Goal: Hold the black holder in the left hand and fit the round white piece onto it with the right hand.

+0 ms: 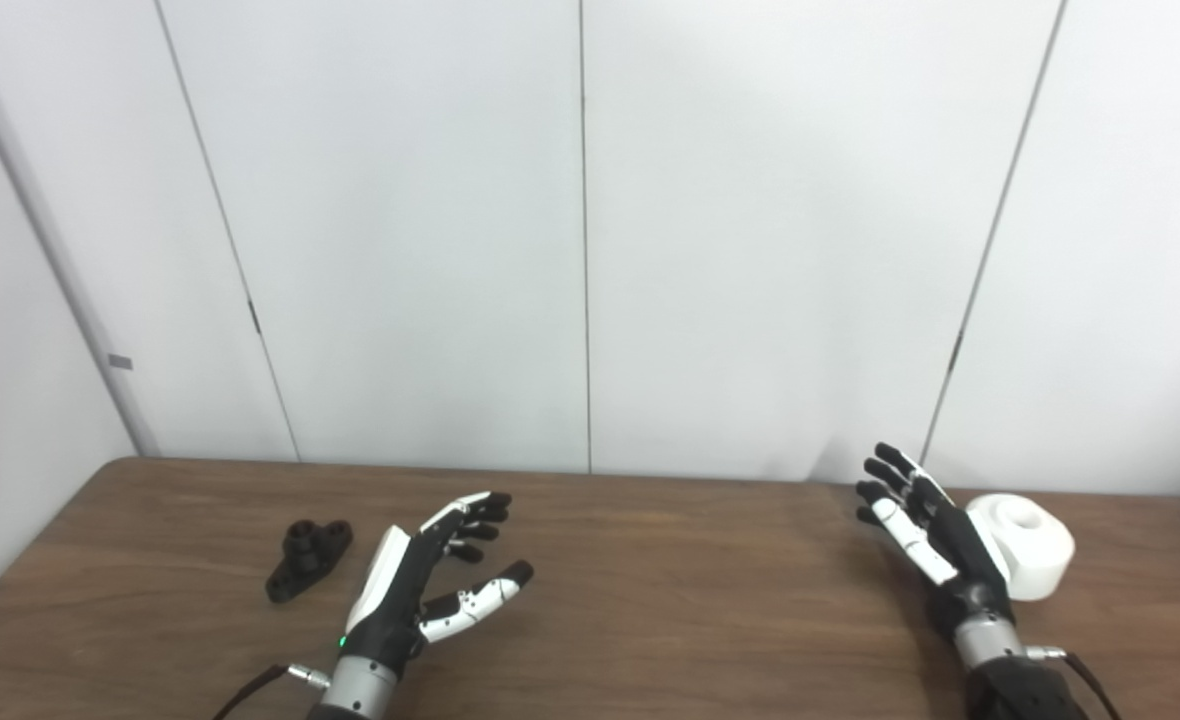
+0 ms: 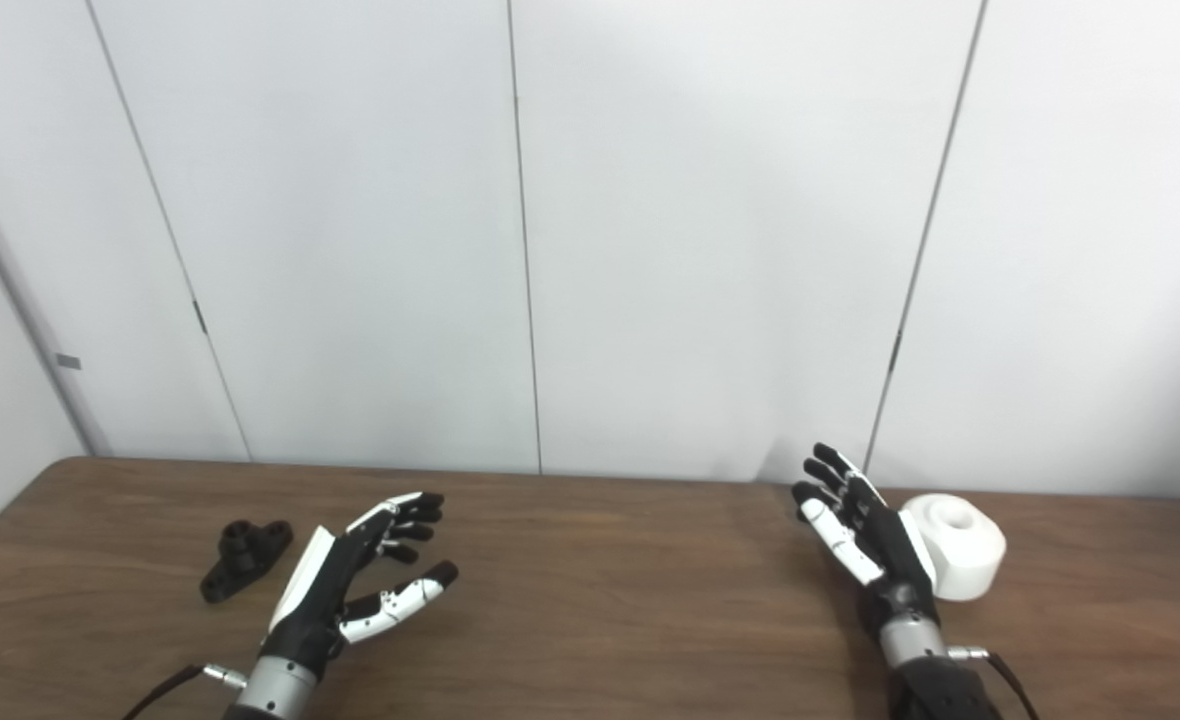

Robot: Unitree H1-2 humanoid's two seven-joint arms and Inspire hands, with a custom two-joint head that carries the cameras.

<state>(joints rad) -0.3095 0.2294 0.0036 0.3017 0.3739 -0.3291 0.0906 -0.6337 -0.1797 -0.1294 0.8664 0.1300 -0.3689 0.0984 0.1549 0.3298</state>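
The black holder [image 1: 308, 559] lies flat on the table [image 1: 650, 600] toward its left edge, untouched; it is a small, dark, lobed bracket with round bosses at its far end and a narrower foot toward the near edge, its finer detail too dark to read. The round white piece [image 1: 1030, 545] stands near the right edge of the table, a squat drum with a raised collar and a hollow on top; nothing sits in that hollow so far as can be seen. The left robot hand [image 1: 420, 585] hovers just right of the holder, apart from it, released, fingers spread and the thumb held out toward the table's middle. The right robot hand [image 1: 925, 540] is raised just left of the white piece, palm turned inward, fingers apart and grasping nothing; its back overlaps the drum's left side, so contact cannot be told. The right eye view shows a little more of the table beyond the white piece; the left eye view shows more wood left of the holder. Behind the far edge stands a pale panelled wall [image 2: 650, 250].
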